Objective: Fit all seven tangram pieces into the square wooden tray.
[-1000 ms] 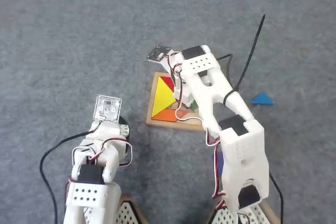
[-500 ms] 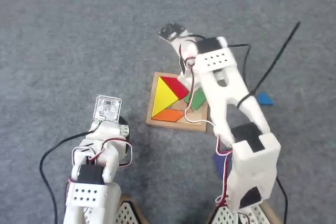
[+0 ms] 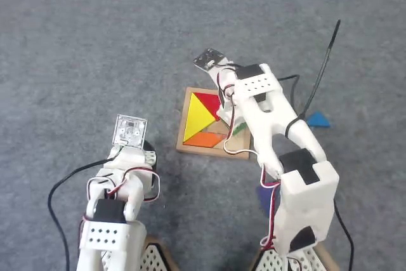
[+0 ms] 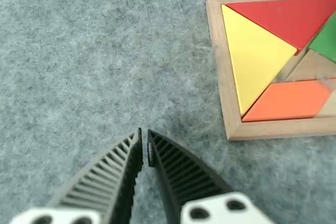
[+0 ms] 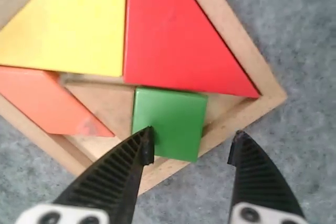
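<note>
The square wooden tray (image 3: 190,147) lies mid-table, holding a yellow triangle (image 3: 196,118), a red triangle (image 3: 206,101) and an orange parallelogram (image 3: 203,138). In the right wrist view a green square (image 5: 170,121) lies askew on the tray under the red triangle (image 5: 173,40), overlapping the tray rim (image 5: 262,95). My right gripper (image 5: 193,140) hovers open just above it, touching nothing. My left gripper (image 4: 144,141) is shut and empty over bare carpet, short of the tray (image 4: 220,77). A blue triangle (image 3: 316,119) rests on the carpet right of the tray.
A dark blue piece (image 3: 262,196) peeks out from under the right arm's base link. The left arm (image 3: 124,182) stands at the near left. Grey carpet covers the table, with open room at the left and far side.
The right arm rose off the tray and swung to the far side, then came back a little. The green square now shows lying on the tray. The left arm kept still.
</note>
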Action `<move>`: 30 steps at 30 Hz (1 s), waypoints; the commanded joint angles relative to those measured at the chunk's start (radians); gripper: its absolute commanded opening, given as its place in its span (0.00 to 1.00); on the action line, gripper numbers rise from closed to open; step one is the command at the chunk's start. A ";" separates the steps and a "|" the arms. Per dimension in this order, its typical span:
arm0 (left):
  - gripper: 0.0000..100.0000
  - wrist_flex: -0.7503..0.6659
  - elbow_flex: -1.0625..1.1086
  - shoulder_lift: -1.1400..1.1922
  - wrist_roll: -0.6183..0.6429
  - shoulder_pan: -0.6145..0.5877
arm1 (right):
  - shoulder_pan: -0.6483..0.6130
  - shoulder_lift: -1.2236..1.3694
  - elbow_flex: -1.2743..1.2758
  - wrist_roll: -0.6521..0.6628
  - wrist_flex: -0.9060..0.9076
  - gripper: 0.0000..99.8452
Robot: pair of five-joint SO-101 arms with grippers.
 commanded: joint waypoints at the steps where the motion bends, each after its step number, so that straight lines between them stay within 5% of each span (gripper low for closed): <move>1: 0.02 0.008 -0.008 -0.014 0.008 -0.005 | -0.013 -0.044 -0.005 -0.014 -0.018 0.23; 12: 0.02 0.008 -0.008 -0.014 0.008 -0.005 | -0.156 0.018 0.009 -0.061 -0.073 0.23; 30: 0.02 0.008 -0.008 -0.014 0.008 -0.005 | -0.067 -0.361 0.123 -0.109 -0.038 0.23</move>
